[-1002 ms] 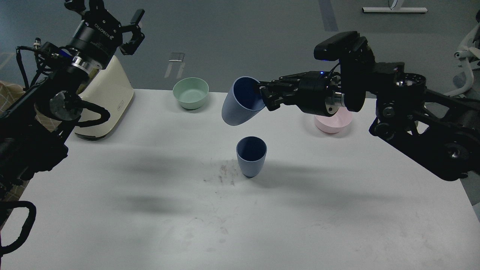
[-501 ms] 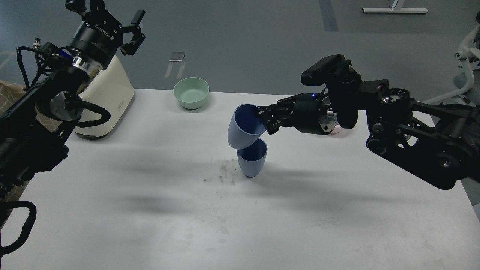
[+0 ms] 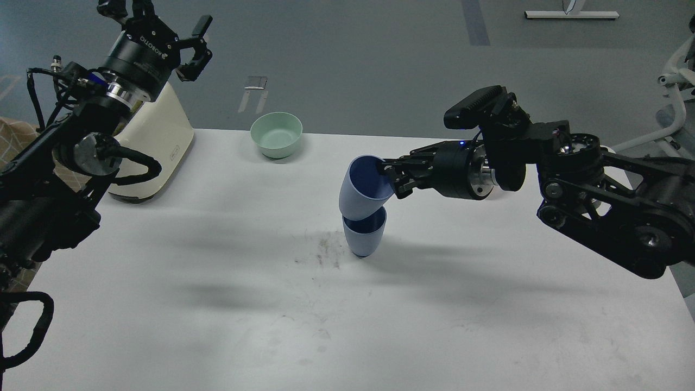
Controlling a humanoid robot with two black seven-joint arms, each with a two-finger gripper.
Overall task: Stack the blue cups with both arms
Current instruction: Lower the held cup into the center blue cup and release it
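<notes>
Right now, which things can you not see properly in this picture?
- Head view: base of the tilted matte blue cup in the right gripper, hidden inside the upright blue cup.
- Cream appliance: top hidden by the left arm.
- White chair: cut by the right edge.

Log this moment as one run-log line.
right tool: shut on upper blue cup | cup: tilted, base entering lower blue cup | left tool: open, raised, idle

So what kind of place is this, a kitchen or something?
More likely a robot test lab: a plain white table on a bare grey floor, with black robot arms handling blue cups, not a furnished kitchen.
</notes>
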